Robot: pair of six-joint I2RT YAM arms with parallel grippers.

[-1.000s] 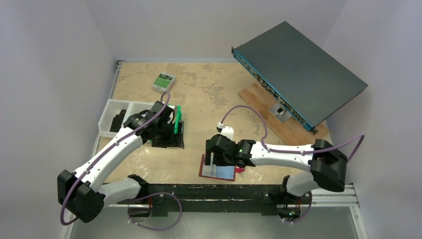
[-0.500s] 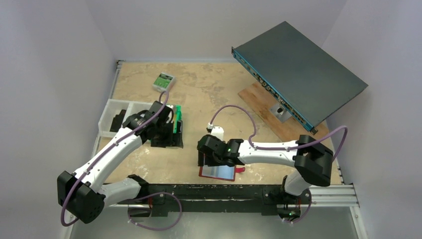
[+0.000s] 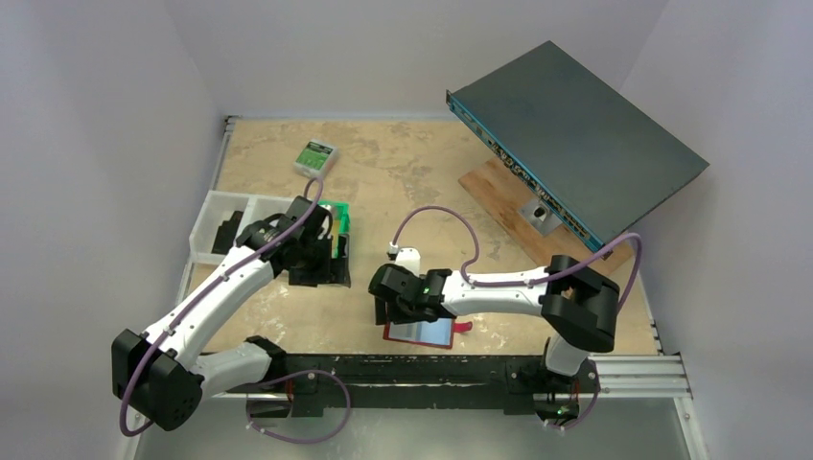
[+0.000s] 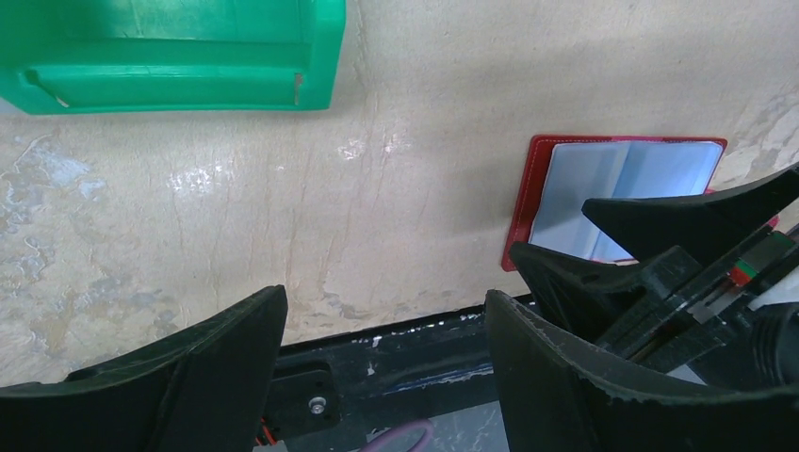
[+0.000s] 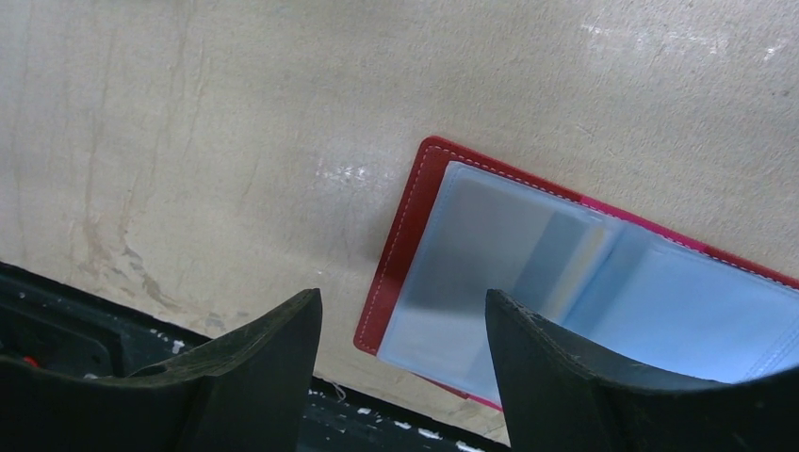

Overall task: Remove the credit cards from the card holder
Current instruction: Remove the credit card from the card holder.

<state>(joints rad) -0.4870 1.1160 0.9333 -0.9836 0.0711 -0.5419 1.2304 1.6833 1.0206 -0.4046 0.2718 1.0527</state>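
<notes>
Two arms show from above: the left end effector (image 3: 324, 251) hangs beside the green bin (image 3: 337, 215), the right end effector (image 3: 391, 309) over the left end of the open red card holder (image 3: 422, 333), lying at the tabletop's (image 3: 403, 182) near edge. Left wrist: jaws wide, empty, holder to the right. Right wrist: jaws apart, empty, above the holder's left half; whether cards sit in its pockets cannot be told.

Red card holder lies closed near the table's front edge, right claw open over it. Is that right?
No: the card holder lies open, not closed; the right wrist view shows its pale blue pockets spread flat. The right claw is indeed open over it.
</notes>
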